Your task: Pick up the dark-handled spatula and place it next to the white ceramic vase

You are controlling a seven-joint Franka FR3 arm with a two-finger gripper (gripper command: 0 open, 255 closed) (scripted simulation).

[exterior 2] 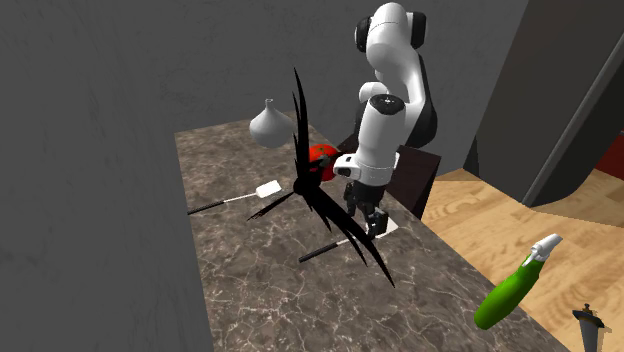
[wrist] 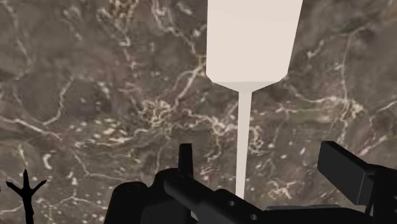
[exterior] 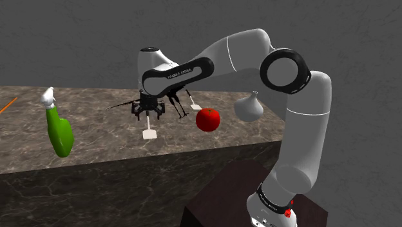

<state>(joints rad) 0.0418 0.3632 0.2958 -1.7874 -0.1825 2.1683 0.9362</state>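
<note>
A spatula (wrist: 254,38) with a white blade and a thin pale neck lies flat on the dark marble counter (exterior: 96,145). Its dark handle (exterior 2: 325,248) runs away from the blade. My gripper (exterior: 148,117) hangs straight down over it and is open. In the wrist view the neck passes between the black fingers (wrist: 343,168) without touching them. The gripper (exterior 2: 372,225) stands low above the counter near its front edge. The pale, teardrop-shaped vase (exterior: 248,108) stands at the counter's far end, toward the shoulder view's right.
A red tomato (exterior: 207,119) sits between the gripper and the vase. Beside it lies a second white-bladed spatula (exterior 2: 265,190). A black bird with spread wings stands close to the gripper. A green spray bottle (exterior: 59,129) lies at the shoulder view's left.
</note>
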